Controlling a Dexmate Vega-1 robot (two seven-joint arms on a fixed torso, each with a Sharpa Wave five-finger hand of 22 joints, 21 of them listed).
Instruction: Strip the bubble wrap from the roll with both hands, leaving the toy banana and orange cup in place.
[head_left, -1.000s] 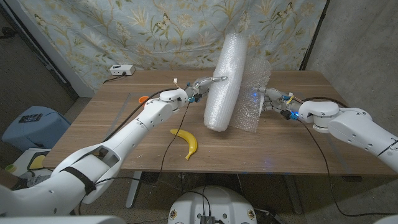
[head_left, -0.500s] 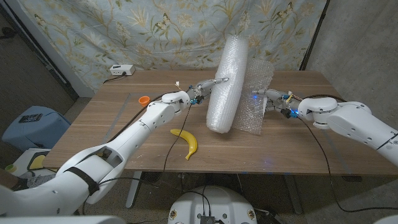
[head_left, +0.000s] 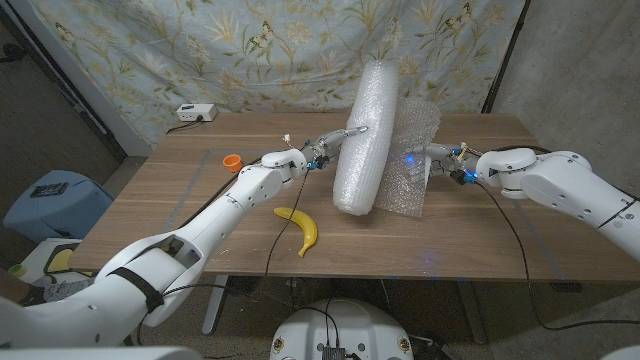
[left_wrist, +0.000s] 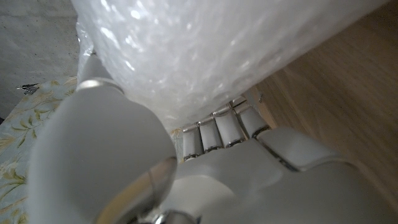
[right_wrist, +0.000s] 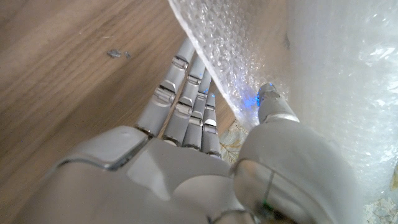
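Note:
The bubble wrap roll (head_left: 365, 135) stands tilted at the table's middle, and in the left wrist view the roll (left_wrist: 217, 50) is close up. My left hand (head_left: 334, 140) grips its left side, thumb on one face and fingers (left_wrist: 217, 132) on the other. A loose sheet of wrap (head_left: 411, 165) hangs off the roll to the right. My right hand (head_left: 437, 156) is closing on that sheet's edge, and the right wrist view shows the sheet (right_wrist: 249, 68) between thumb and fingers (right_wrist: 186, 93). The toy banana (head_left: 302, 227) lies in front of the roll. The orange cup (head_left: 232, 161) stands beside my left forearm.
A white box with a cable (head_left: 195, 113) sits at the wooden table's (head_left: 480, 240) far left corner. A patterned curtain (head_left: 250, 50) hangs close behind the table. Cables trail from both arms over the front edge.
My left arm has shifted slightly, uncovering the orange cup. The roll has moved a little to the right and my right hand has closed further around the sheet.

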